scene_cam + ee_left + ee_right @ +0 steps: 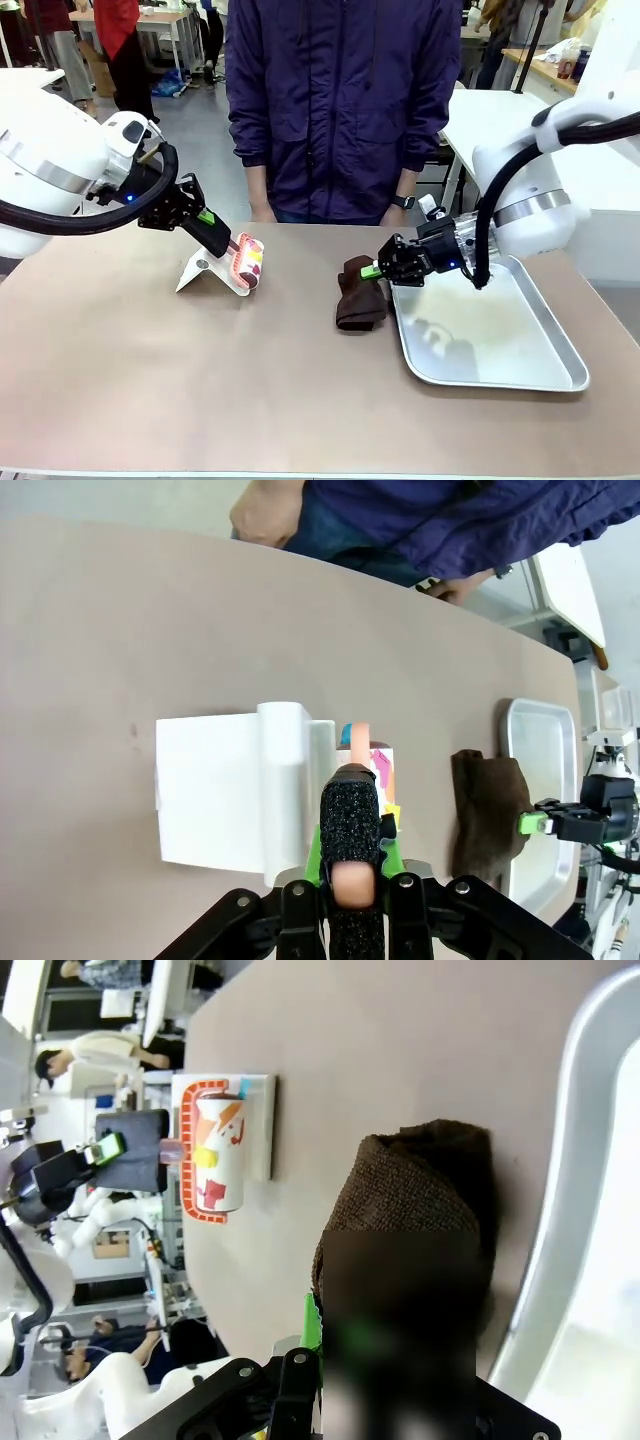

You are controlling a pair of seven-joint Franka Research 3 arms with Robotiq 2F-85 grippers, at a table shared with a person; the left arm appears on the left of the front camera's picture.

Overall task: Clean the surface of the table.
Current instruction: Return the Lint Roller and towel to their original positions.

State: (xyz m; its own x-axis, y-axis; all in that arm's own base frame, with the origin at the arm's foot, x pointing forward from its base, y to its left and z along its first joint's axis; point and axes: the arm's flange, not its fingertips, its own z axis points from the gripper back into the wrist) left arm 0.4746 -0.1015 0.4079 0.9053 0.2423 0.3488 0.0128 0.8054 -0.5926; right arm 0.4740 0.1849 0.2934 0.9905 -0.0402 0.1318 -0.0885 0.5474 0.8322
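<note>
The brownish-tan table (200, 380) spans the front view. My left gripper (222, 243) is shut on the black handle of a small roller (249, 259) with a white drum and coloured patches. The roller lies at the right edge of a white folded stand (203, 272). In the left wrist view the fingers (352, 810) clamp that handle, with the roller (378, 770) and stand (225, 790) just beyond. My right gripper (379, 270) is shut on a dark brown cloth (360, 297) resting on the table beside the tray. The cloth (425, 1200) bunches in front of the right wrist camera.
A shiny steel tray (545, 365) lies on the table's right side, its left rim touching the cloth. A person in a dark blue jacket (340, 110) stands at the far edge, hands down. Bare table stretches across the front and the left.
</note>
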